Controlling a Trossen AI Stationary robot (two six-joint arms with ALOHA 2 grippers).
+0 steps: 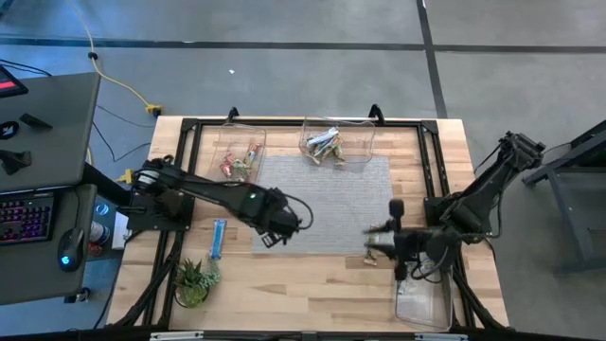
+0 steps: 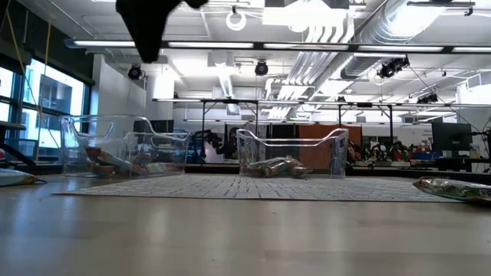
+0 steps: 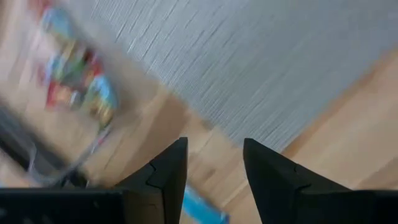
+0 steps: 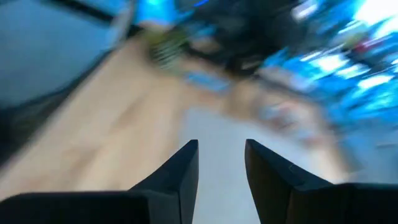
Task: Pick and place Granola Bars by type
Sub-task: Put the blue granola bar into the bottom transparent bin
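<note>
My left gripper point(image 3: 214, 171) hangs above the near left corner of the grey mat point(image 1: 322, 204), fingers parted with nothing between them. Just beside it, out toward the table's left edge, a blue bar point(image 1: 219, 238) lies flat on the wood. Farther left and nearer the front edge stands the potted plant point(image 1: 194, 279). Beyond my left jaws, at the far edge, the left bin point(image 1: 239, 153) holds red-wrapped bars point(image 1: 252, 156).

My right gripper point(image 4: 221, 165) is over the mat's near right corner, its 2 fingers apart and empty. A green-tan bar point(image 1: 379, 248) lies on the wood just beside it, at the mat's near right corner. Past these jaws, at the far edge, the middle bin point(image 1: 338, 142) holds several silver and green-tan bars point(image 1: 324, 144). A third clear bin point(image 1: 423, 301) sits at the front right corner, near the right arm.
</note>
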